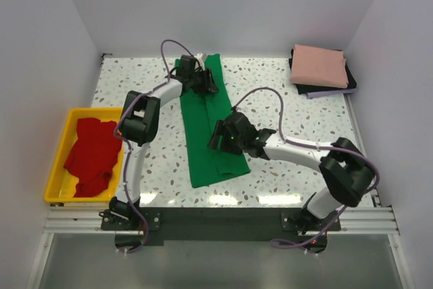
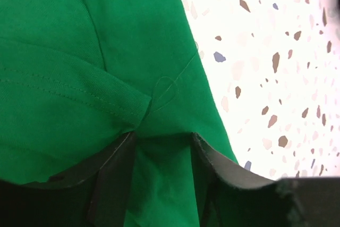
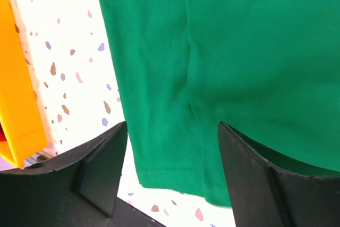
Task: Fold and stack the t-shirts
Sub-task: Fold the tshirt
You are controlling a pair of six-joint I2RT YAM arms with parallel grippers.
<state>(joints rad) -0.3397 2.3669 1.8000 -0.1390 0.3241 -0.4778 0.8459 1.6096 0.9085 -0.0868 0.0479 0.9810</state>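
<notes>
A bright green t-shirt (image 1: 206, 116) lies folded into a long narrow strip down the middle of the table. My left gripper (image 1: 206, 86) is at its far end. In the left wrist view that gripper (image 2: 162, 136) is open, with green cloth (image 2: 106, 51) bunched between and below the fingers. My right gripper (image 1: 216, 139) hovers over the strip's near half. It (image 3: 171, 127) is open wide above the hemmed edge of the green cloth (image 3: 239, 41). A salmon pink t-shirt (image 1: 318, 65) lies folded at the back right. A red t-shirt (image 1: 91, 153) lies crumpled in the tray.
The yellow plastic tray (image 1: 55, 167) stands at the table's left edge; its wall (image 3: 16, 104) shows in the right wrist view. Dark and pale folded cloths (image 1: 325, 90) lie under the pink shirt. White walls enclose the speckled table (image 1: 291, 120).
</notes>
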